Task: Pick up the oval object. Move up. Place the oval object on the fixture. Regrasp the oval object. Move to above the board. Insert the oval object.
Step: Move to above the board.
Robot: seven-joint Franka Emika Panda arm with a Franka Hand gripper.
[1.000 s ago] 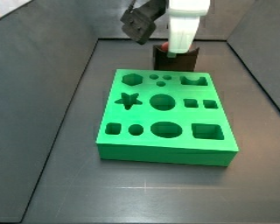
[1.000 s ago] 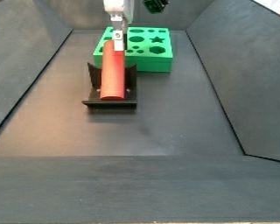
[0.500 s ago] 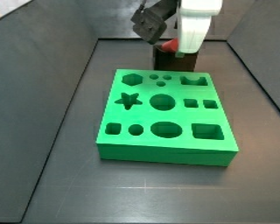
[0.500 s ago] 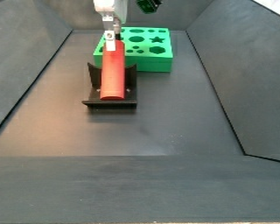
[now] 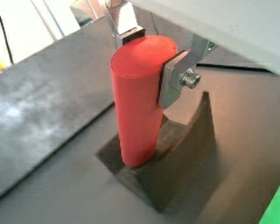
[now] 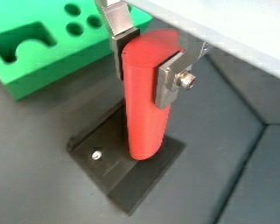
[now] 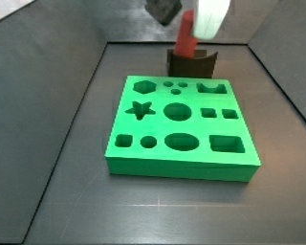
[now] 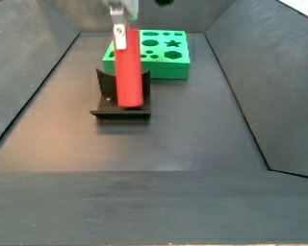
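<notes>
My gripper point(image 5: 150, 54) is shut on one end of the red oval object point(image 5: 137, 105), and the silver fingers point(image 6: 170, 77) press its two sides. The peg hangs upright from the gripper, with its lower end just over the dark fixture point(image 5: 180, 171). In a side view the gripper point(image 7: 189, 21) holds the peg point(image 7: 185, 40) above the fixture point(image 7: 194, 67), behind the green board point(image 7: 182, 124). Another side view shows the gripper point(image 8: 119, 31), the peg point(image 8: 126, 75), the fixture point(image 8: 104, 94) and the board point(image 8: 166, 54).
Dark sloping walls point(image 7: 66, 105) enclose the grey floor point(image 8: 157, 154). The board's cut-outs include a star, circles, squares and an oval point(image 7: 180, 143). A corner of the board shows in a wrist view point(image 6: 38, 48).
The peg lay along the fixture's top before. The gripper has risen with it, and the peg now hangs upright over the fixture.
</notes>
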